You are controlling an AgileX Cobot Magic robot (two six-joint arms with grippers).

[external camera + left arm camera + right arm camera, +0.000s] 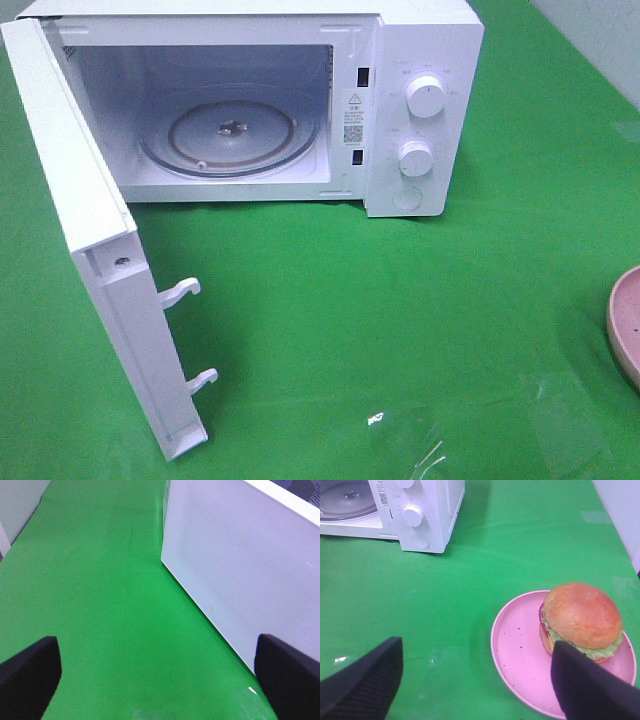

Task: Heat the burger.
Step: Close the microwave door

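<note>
The burger (582, 615), with a golden bun and green lettuce, sits on the far side of a pink plate (517, 650) in the right wrist view. My right gripper (477, 680) is open just short of the plate, one black finger (585, 685) overlapping the burger's near edge. The exterior high view shows only the plate's rim (626, 325) at the right edge, and neither the burger nor a gripper. My left gripper (159, 680) is open over bare green cloth, beside the outer face of the microwave door (240, 565).
The white microwave (440, 60) stands at the back, its door (95, 250) swung wide toward the front left. A glass turntable (230, 135) lies inside. Two knobs (426, 97) sit on its right panel. Green cloth (400, 300) covers the table.
</note>
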